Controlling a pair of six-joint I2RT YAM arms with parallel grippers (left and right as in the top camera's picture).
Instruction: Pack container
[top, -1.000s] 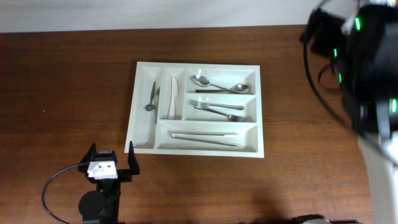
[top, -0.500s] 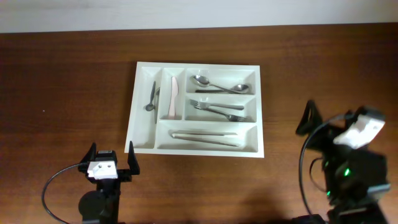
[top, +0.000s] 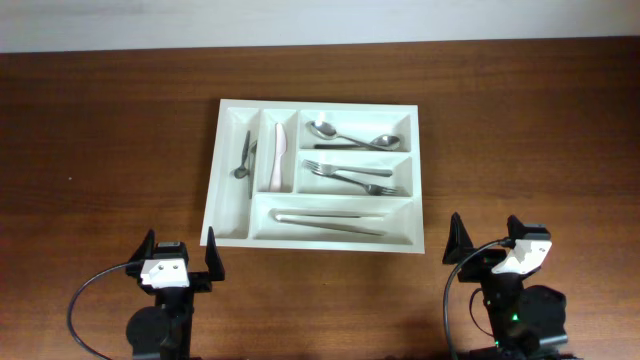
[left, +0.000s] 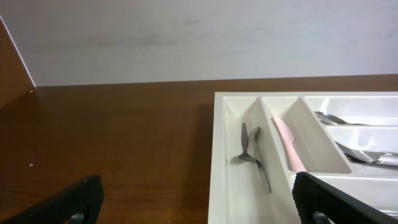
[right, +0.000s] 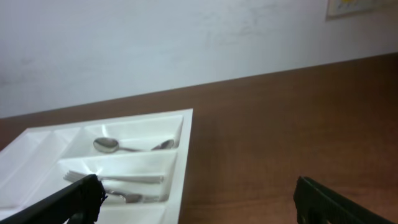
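Note:
The white container (top: 232, 106) lies in the middle of the table. Its compartments hold a small spoon (top: 243, 158), a pink knife (top: 278, 155), two spoons (top: 350, 135), forks (top: 348, 177) and long metal tongs (top: 330, 221). It also shows in the left wrist view (left: 219, 155) and the right wrist view (right: 180, 168). My left gripper (top: 177, 260) is open and empty near the tray's front left corner. My right gripper (top: 487, 240) is open and empty to the right of the tray's front right corner.
The table is dark brown wood (top: 110, 140). A pale wall (left: 186, 37) runs along its far edge. A black cable (top: 85, 300) loops beside the left arm.
The right arm has swung down from the far right of the view and is still moving at the front right of the table. The left arm and tray have not moved.

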